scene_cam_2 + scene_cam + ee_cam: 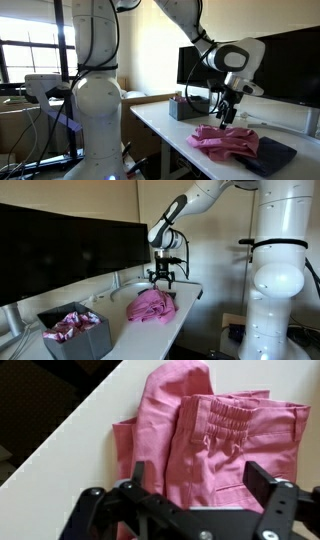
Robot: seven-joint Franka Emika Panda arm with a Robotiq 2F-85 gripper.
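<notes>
Nearest the lens, at 6 o'clock in the wrist view: black gripper [197, 488], fingers [139, 472] spread wide, clamped on nothing. Hovers just above cloth; no contact to be made out in any view.

Beyond it, from centre out to 1 o'clock in the wrist view: pink garment [215, 435], loosely folded, gathered elastic waistband [225, 422] toward 12 o'clock, one rounded flap toward 11 o'clock. Lies bunched on the white table [60, 480], near the table edge at 9 o'clock. In both exterior views sits directly at 6 o'clock of the gripper [163, 277] [230, 113]: pink heap [150, 306] [225, 140] on the tabletop [125, 335].

At 4 o'clock of the garment in an exterior view: dark cloth [275, 155], spread flat, partly under the pink fabric.

At 8 o'clock of the garment in an exterior view: grey bin [80, 340], filled with crumpled pink-and-purple fabric [72, 323]; well apart from the gripper. Shows in both exterior views [182, 108].

Along the back of the table: dark monitors [60, 240]. At 3 o'clock: white arm base [280, 275].

Progress, as judged: early. Gripper poised over the garment, nothing grasped, nothing lifted. Garment wholly on the table, outside the bin, folds undisturbed as far as visible. Not yet done: final descent, closing on the fabric, every handling step after that.
</notes>
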